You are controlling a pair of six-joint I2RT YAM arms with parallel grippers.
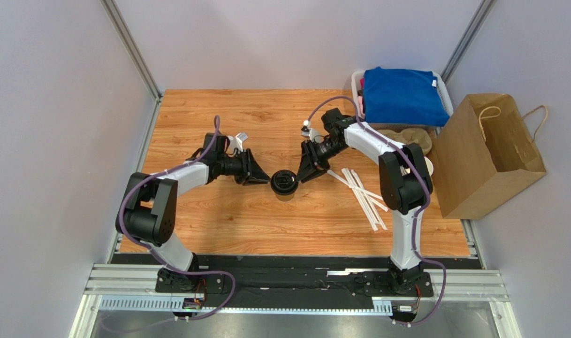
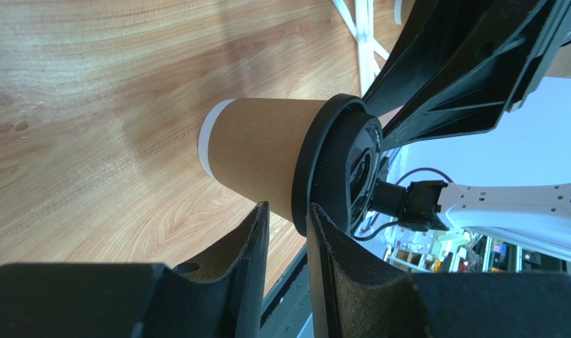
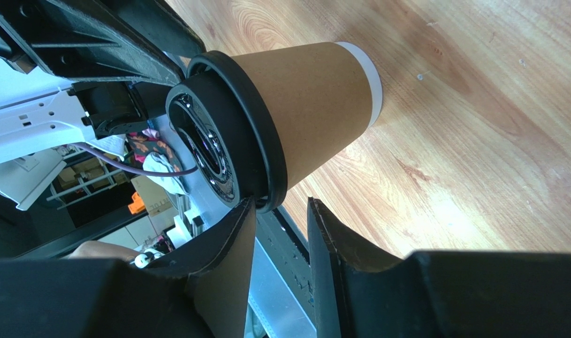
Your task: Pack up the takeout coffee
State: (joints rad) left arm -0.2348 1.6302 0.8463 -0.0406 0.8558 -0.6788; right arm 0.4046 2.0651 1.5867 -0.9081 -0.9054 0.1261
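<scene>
The coffee cup (image 1: 284,184) is standing upright on the wooden table (image 1: 232,225), about midway between the two arms, wearing its black lid (image 2: 334,165). The left gripper (image 1: 262,176) is reaching in from the cup's left and the right gripper (image 1: 306,171) from its right. Both sets of jaws are standing partly apart: in each wrist view the lid's rim is sitting right at the mouth of the gap, which is looking wider than the rim, so neither pair is appearing to clamp anything, though whether a finger (image 2: 330,239) is brushing the rim I cannot tell. The paper bag (image 1: 485,155) is waiting well apart at the right, beyond the white straws (image 1: 365,196). The cup is probably going to be light if empty, top-heavy and sloshing if full; nothing is showing which. Its paper wall (image 3: 316,105) is likely giving under a hard squeeze, and the lid is looking smooth and only pressed on, so lifting by the rim is risking popping it off; taking hold around the brown wall just below the lid is seeming safer
</scene>
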